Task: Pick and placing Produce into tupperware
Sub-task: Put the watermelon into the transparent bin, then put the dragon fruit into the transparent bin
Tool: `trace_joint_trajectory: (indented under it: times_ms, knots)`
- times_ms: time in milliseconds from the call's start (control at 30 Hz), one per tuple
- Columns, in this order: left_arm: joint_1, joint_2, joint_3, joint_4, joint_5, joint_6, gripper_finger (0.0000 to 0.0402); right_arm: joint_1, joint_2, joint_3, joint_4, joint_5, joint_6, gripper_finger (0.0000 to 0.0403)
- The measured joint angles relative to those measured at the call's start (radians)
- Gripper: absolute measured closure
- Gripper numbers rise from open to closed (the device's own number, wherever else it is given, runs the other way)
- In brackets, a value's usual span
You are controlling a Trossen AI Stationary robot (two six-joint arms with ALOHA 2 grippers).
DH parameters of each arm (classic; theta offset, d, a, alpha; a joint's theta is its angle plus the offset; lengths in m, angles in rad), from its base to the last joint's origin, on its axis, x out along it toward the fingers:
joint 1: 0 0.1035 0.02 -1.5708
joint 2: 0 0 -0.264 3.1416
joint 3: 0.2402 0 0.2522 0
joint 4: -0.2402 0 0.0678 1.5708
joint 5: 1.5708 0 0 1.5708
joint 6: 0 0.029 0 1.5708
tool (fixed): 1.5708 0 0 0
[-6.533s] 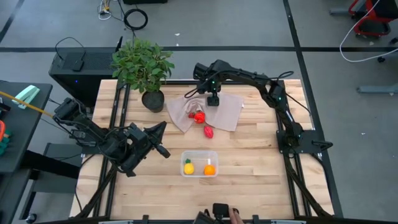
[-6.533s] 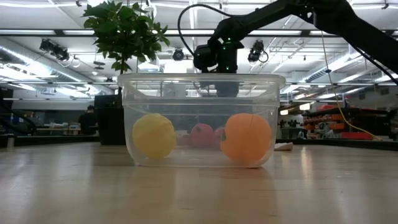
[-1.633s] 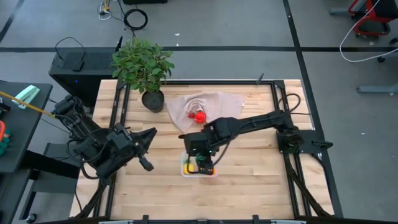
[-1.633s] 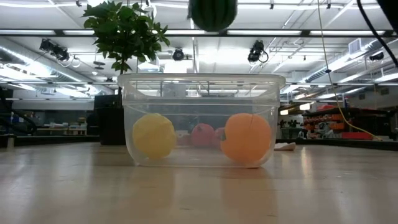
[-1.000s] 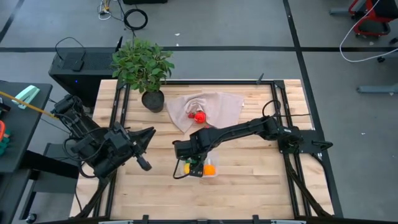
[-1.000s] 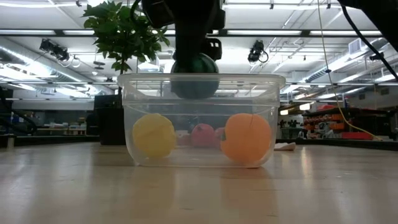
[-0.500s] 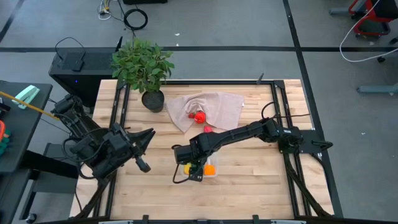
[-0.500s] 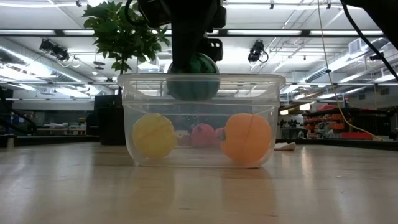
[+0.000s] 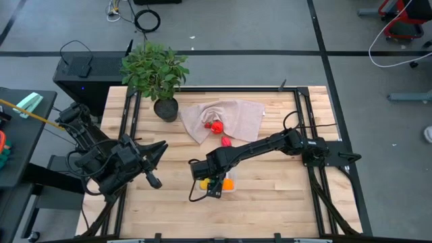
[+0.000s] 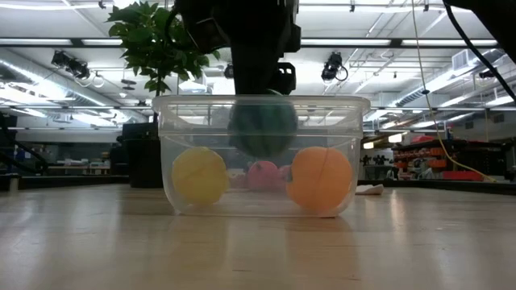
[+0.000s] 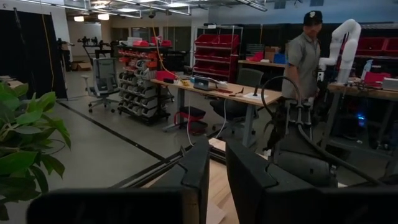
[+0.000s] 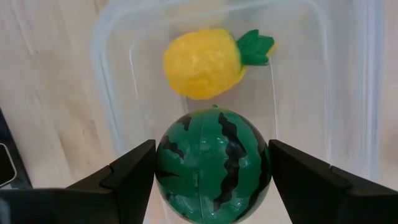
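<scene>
Inside the tupperware (image 10: pixel 260 153), between the yellow piece (image 10: pixel 200 176) and the orange piece (image 10: pixel 321 179), the watermelon (image 12: pixel 212 164) has been lowered below the rim since a moment ago, still clamped between the right gripper's (image 12: pixel 211 171) wide-set fingers, so release is judged next.

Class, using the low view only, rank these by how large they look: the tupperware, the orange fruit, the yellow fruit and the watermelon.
1. tupperware
2. watermelon and orange fruit: look alike, so unranked
3. yellow fruit, slightly smaller
</scene>
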Motion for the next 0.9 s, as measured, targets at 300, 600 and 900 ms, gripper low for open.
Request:
trace_joint_trajectory:
  times_ms: [300,600,900]
  knots:
    - [0.0,0.0,0.0,0.0,0.0,0.0,0.0341,0.0,0.0,0.0,0.01,0.0,0.032,0.0079]
    - [0.0,0.0,0.0,0.0,0.0,0.0,0.0336,0.0,0.0,0.0,0.008,0.002,0.031,0.0044]
    - [0.001,0.0,0.0,0.0,0.0,0.0,0.0344,-0.006,-0.035,0.041,-0.077,0.004,0.022,0.0057]
